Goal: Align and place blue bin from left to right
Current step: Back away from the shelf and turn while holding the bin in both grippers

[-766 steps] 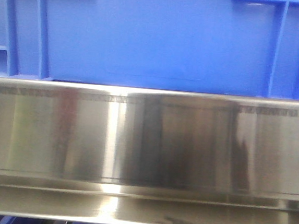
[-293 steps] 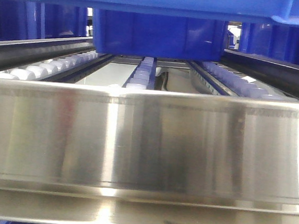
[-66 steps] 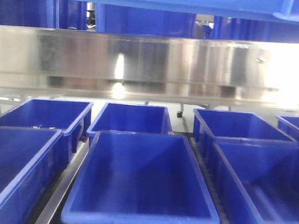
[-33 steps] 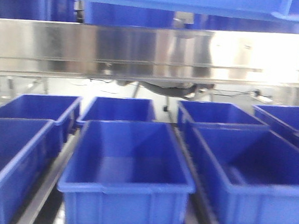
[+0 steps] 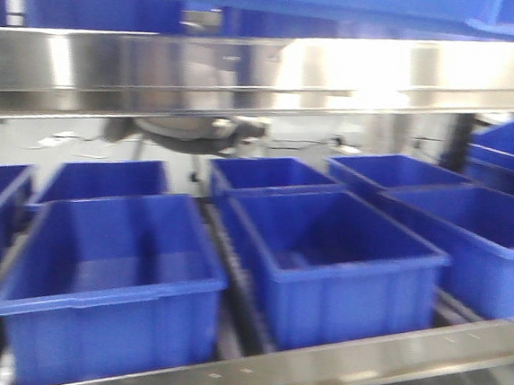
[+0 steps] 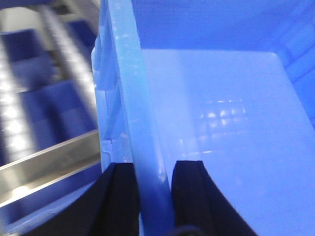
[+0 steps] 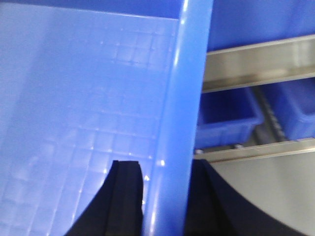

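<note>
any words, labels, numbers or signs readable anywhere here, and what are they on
No readable text in any view.
blue bin: plain plastic with a faint moulded grid on the floor, no label or number.
steel shelf rail: only reflections, no print.
lower blue bins: no marking visible; this view is motion-blurred, so small print could be missed.

No legible txt, labels, nos or signs on blue bin [image 6: 211, 98], small bins [image 5: 347, 299] or steel rail [image 5: 249, 75]

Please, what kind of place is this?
Probably a warehouse or factory storage rack: rows of empty dark blue bins sit below a stainless steel rail, while the left gripper and right gripper clamp the rim of a large blue bin.
</note>
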Tool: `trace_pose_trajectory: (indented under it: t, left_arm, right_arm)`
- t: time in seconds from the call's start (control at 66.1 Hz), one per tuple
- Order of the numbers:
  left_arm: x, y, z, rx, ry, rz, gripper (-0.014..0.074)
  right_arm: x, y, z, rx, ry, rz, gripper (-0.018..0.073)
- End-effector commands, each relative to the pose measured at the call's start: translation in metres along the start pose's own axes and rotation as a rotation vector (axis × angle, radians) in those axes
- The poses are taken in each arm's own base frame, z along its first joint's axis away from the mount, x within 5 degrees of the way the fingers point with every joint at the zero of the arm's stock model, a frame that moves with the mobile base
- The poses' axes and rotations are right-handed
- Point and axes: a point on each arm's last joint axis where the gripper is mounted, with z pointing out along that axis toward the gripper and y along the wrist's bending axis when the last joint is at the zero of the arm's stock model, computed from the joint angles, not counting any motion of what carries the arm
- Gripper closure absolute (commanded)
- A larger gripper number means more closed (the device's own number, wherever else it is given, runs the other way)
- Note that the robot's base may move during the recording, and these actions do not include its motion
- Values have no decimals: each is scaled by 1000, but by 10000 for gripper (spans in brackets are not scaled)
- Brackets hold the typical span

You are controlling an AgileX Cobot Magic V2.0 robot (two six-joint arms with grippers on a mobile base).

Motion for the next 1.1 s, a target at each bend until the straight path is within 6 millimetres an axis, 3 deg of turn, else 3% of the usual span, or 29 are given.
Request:
trace_pose_trajectory:
  t: [0.0, 1.09]
  left_arm:
    - [-12, -6, -12, 54, -119, 5, 708]
    - [-12, -6, -12, 50, -120, 7, 708]
  right_arm:
    - [-12, 4, -19, -38, -140, -12, 627]
    - [-12, 4, -19, -38, -140, -12, 627]
